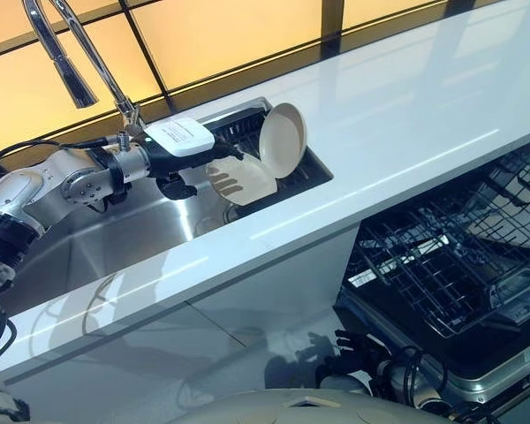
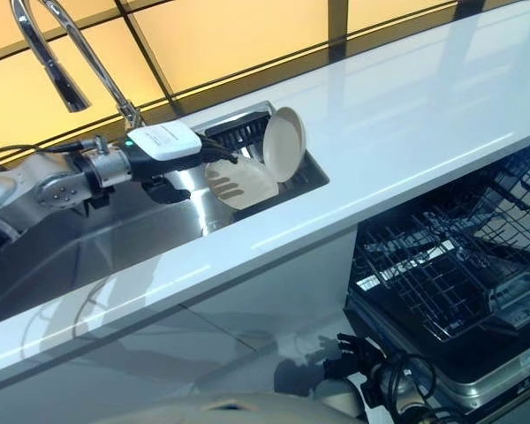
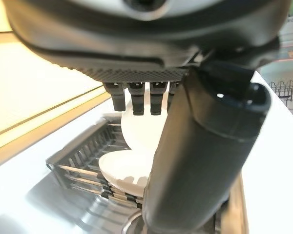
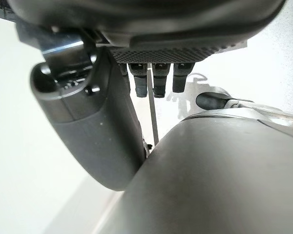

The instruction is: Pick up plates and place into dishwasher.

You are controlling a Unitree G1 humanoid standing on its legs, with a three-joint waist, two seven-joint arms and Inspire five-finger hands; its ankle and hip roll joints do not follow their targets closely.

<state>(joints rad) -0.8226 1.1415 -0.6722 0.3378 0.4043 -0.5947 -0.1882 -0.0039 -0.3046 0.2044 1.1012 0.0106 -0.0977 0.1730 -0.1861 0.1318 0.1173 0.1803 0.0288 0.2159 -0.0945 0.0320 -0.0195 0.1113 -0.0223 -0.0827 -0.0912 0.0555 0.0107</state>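
Left hand [image 1: 214, 152] reaches over the sink [image 1: 115, 234], fingers straight, holding nothing | plates [image 1: 283, 140] lean in the sink rack [image 2: 238, 131] just past it, edges up for gripping | right hand [image 2: 358, 352] relaxed, low beside the dishwasher [image 1: 450, 274], rack pulled out ready.

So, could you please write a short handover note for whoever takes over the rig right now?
Left hand: open, reaching into the sink toward the plates, holding nothing yet.
Right hand: open and idle, low by the dishwasher.
Plates: one upright and one leaning in the sink rack.
Done: none loaded; dishwasher rack is pulled out.
Left: grasp each plate and load it.
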